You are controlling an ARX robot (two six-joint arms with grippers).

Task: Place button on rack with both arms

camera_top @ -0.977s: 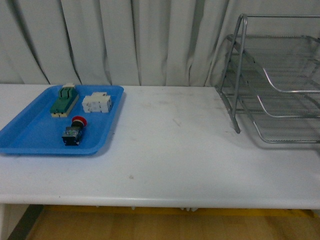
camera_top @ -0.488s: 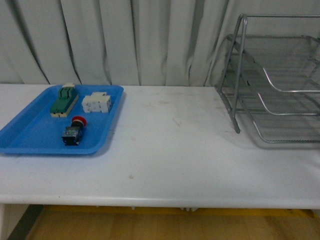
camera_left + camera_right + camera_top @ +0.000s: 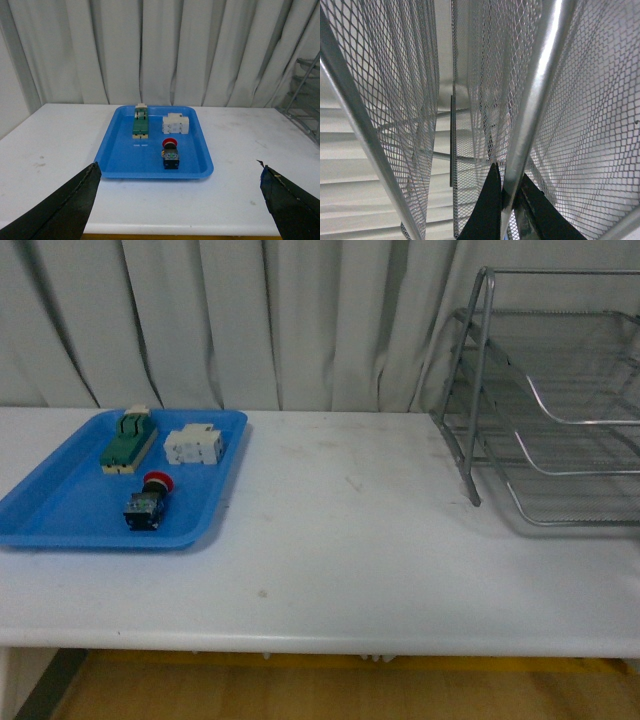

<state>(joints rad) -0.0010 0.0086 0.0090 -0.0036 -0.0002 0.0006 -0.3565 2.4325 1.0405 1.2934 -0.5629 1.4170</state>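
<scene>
Entry, as we log it:

- **Button** (image 3: 148, 499): lies on its side, left of frame, in the lower middle of the blue tray (image 3: 60, 515), red cap toward the curtain. Open tray floor lies to its left.
- **Green switch block** (image 3: 130, 440) and **white block** (image 3: 193, 446): above the button, apart from it.
- **Rack** (image 3: 478, 390): at the right edge, with a wide stretch of white table (image 3: 350, 540) between it and the tray.
- **Left gripper** (image 3: 178, 166): fingers (image 3: 70, 200) spread wide, short of the tray's near rim.
- **Right gripper** (image 3: 508, 170): fingers pinch a rack tube, with mesh close on both sides.

One blue tray (image 3: 60, 512) is sitting on the left, holding three small things — one red-topped button (image 3: 147, 502), one green block (image 3: 129, 443), one white block (image 3: 194, 446). One silver rack (image 3: 481, 380) is standing on the right, showing three wire shelves (image 3: 585, 360). One table (image 3: 350, 540) is holding it all.
</scene>
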